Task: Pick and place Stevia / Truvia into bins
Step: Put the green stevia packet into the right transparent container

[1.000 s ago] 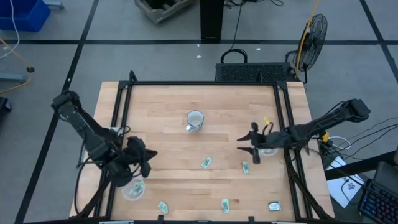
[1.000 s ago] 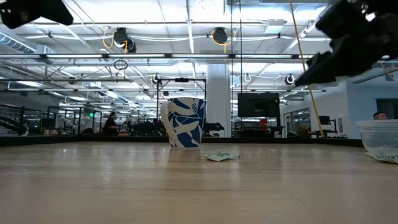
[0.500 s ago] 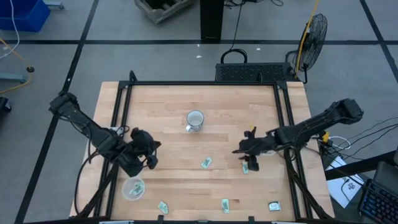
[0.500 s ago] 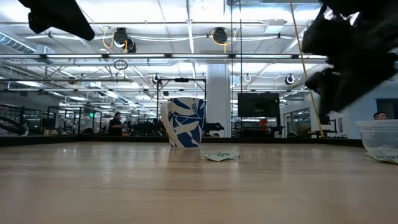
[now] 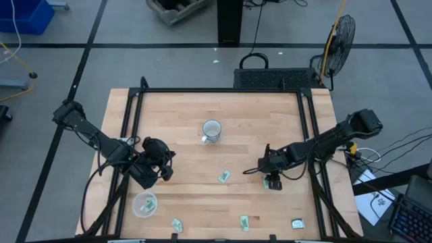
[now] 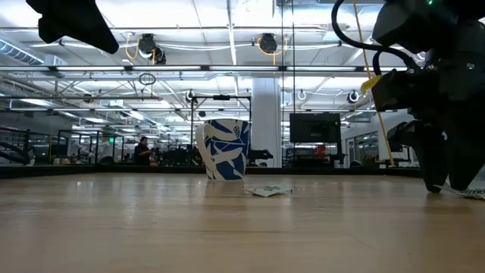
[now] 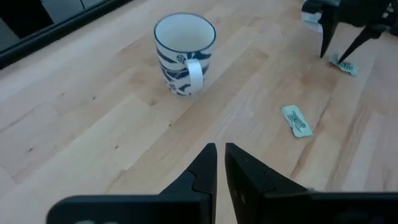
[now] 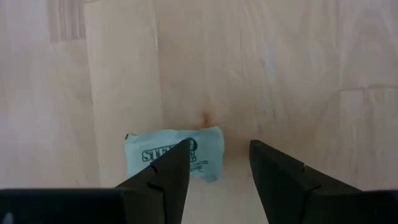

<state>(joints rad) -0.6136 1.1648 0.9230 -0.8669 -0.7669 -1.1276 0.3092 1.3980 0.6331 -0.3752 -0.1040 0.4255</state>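
Pale green sachets lie flat on the wooden table: one mid-table, also in the left wrist view, and three near the front edge. My right gripper points down, open, low over the table, with one more sachet lying below its fingers, partly behind one finger. My left gripper is shut and empty, raised above the table's left part. One clear bin stands at the front left. The other bin is hidden behind my right arm. My right gripper stands over the sachet from above, its fingers pointing down. One finger covers the sachet's near corner. I cannot tell whether it touches the sachet, which lies flat on the table.
A white and blue mug stands upright at mid-table toward the far side, and also shows in the low view. A black frame rail runs round the table top. Bare wood lies between the mug and the sachets.
My right gripper has gone down and toward the table's near edge, away from the right bin, and has tipped to point down over a sachet. My left gripper has gone a little toward the far edge, away from the left bin.
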